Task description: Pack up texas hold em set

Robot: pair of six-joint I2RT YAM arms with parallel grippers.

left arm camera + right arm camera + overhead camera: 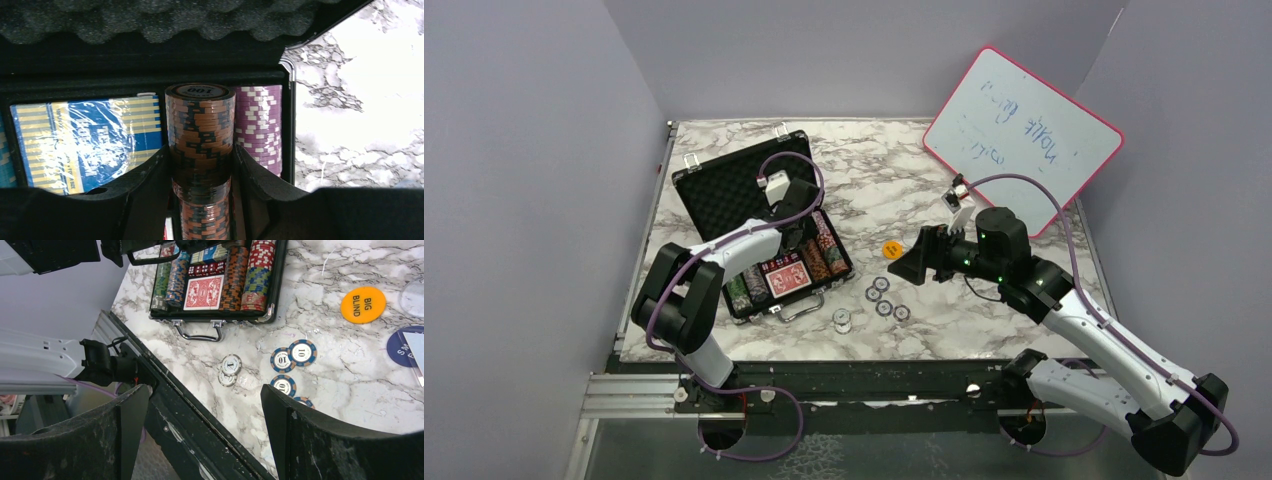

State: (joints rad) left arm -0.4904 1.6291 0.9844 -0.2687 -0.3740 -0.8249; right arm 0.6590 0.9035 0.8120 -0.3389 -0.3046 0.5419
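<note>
The left tool (200,150) is part-closed across the brown chip stack (200,115), one finger against each side. The stack is tilted with its far end up out of its slot, so a grip across its width probably keeps the chips together as one roll while they are seated. Just beside it on one side lies the row of purple chips (260,125), and on the other a wrapped blue card deck (85,145). Each sits in its own compartment of the briefcase (724,185), and the foam lining (150,20) of the raised lid stands behind them. The case lies open at the left of the worktop (884,170), handle (197,335) towards the arms, with the red-backed deck (202,292) face down among the chip rows. The right tool (204,395) hangs with its jaws spread wide and nothing between them. It seems to be waiting over what remains unpacked: the blue chips (302,352) and two pale chips (231,365) loose near the case, and the orange button (363,304) further off. The whiteboard (1022,135) leans at the far right, apart from the set.
</note>
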